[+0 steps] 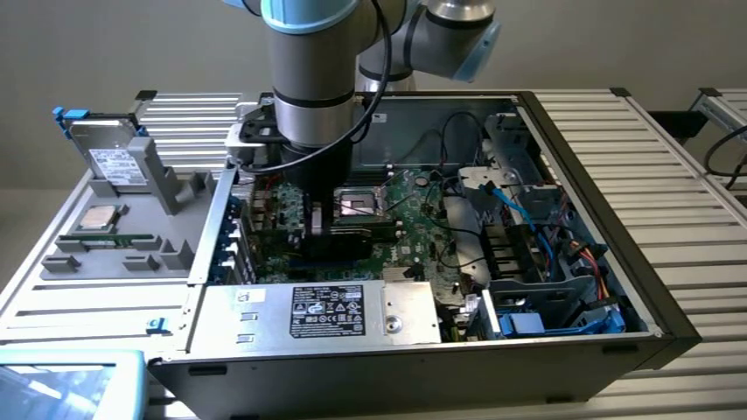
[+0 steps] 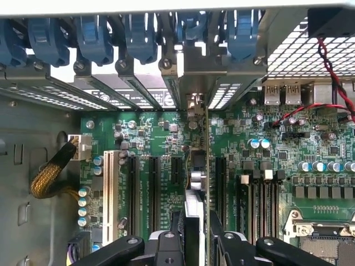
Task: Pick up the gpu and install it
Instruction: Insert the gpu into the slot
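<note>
The black hand (image 2: 194, 244) holds the thin green gpu card with its silver end bracket (image 2: 198, 160) on its edge between its fingers. The card stands straight down from the hand, over the green board (image 2: 161, 133) inside the open computer case (image 1: 607, 219). Its long side runs along the black slots (image 2: 154, 188).

A ribbed grey table (image 1: 688, 227). On it: an open computer case (image 1: 607, 289), a grey parts tray (image 1: 117, 254) at the exterior view's left, touching the case.
</note>
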You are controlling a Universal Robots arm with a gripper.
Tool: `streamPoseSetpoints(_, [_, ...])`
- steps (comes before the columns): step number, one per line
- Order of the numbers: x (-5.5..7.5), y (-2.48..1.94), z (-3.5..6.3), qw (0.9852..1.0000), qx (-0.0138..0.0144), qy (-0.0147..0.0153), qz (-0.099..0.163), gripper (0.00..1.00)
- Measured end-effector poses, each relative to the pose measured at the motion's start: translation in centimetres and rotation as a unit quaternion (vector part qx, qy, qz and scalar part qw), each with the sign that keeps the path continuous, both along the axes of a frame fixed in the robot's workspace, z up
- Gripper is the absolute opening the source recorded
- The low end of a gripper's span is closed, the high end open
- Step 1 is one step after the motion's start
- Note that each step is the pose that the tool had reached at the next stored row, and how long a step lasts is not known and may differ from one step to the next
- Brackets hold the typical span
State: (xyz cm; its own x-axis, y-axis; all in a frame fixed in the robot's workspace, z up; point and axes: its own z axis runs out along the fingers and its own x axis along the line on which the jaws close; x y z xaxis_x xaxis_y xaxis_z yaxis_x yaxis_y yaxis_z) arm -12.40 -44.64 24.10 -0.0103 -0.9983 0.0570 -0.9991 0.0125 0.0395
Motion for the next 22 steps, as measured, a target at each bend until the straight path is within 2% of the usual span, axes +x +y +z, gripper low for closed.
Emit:
streamPoseSetpoints(10, [0.0, -0.06, 0.01, 0.9999, 0.0001, 0.0, 0.011, 0.28])
streamPoseSetpoints(13, [-0.01, -0.27, -0.01, 0.9999, 0.0003, 0.0, 0.014, 0.28])
streamPoseSetpoints(22, [0.0, -0.26, 0.01, 0.9999, 0.0, 0.0001, 0.015, 0.28])
